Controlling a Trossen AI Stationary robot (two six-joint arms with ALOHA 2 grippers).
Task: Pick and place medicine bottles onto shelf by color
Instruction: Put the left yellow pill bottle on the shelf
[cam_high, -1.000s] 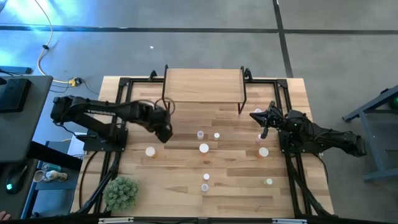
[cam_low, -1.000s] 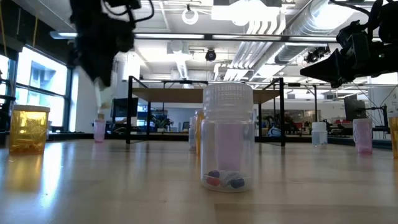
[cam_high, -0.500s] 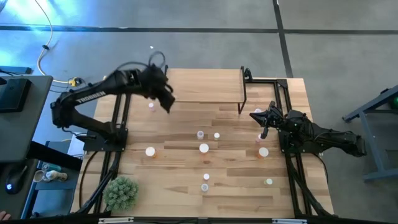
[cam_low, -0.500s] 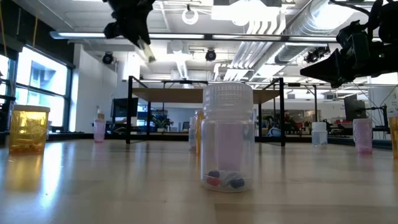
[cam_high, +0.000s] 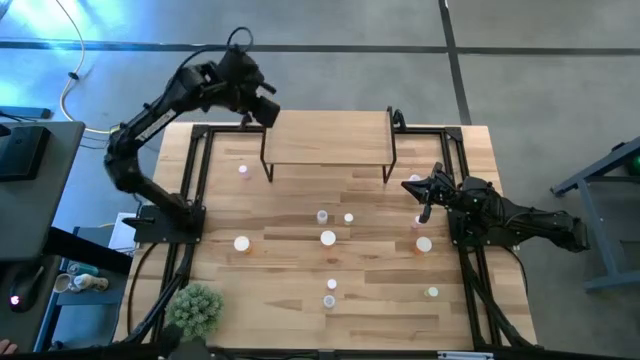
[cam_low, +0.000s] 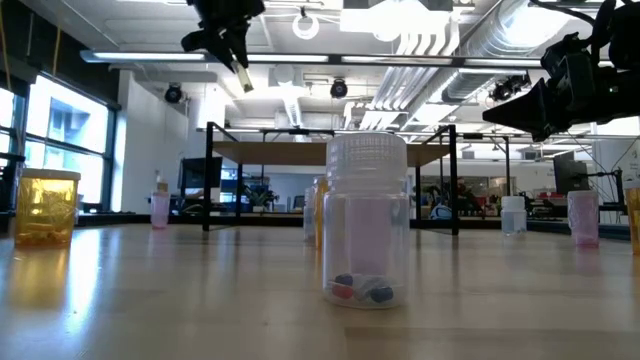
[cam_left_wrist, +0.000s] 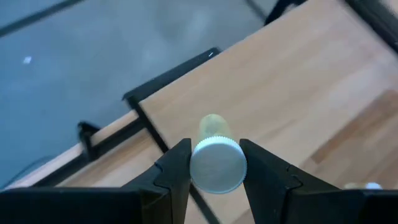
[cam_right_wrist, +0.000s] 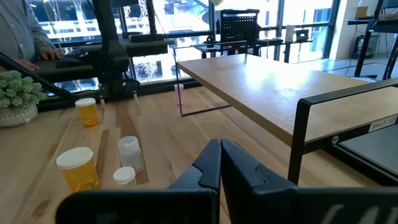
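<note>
Left gripper (cam_high: 268, 112) raised high above the table at about 11 o'clock in the overhead view, over the far-left corner of the small raised shelf with light wood top and thin black legs (cam_high: 330, 135); fingers (cam_left_wrist: 177, 165) clamped on either side of a small yellow-green bottle with a white cap (cam_left_wrist: 216, 163), cap toward the wrist camera, body pointing down at the shelf corner; same gripper seen in the level view near the top at 11 o'clock (cam_low: 238, 68), pale bottle end showing below the fingers.

Right gripper (cam_high: 412, 186) low at about 3 o'clock on the butcher-block wooden table (cam_high: 300, 290), just right of the shelf's right front leg; fingers (cam_right_wrist: 214, 163) pressed together, nothing between them.

Shelf standing at 12 o'clock on the table; top bare of bottles in the overhead view.

Remaining white-capped bottles standing on the table: pink bottle (cam_high: 243, 169) at 10 o'clock beside the shelf's left leg; orange bottle (cam_high: 241, 243) at 8 o'clock; cluster of three (cam_high: 328, 237) near centre; one (cam_high: 331, 286) and one (cam_high: 330, 301) at 6 o'clock; three (cam_high: 423, 243) beside the right gripper; yellow-green one (cam_high: 432, 293) at 4 o'clock.

Clear bottle with coloured capsules (cam_low: 366, 220) closest to the level camera.

Spiky green plant (cam_high: 195, 309) at 7 o'clock on the table corner.
</note>
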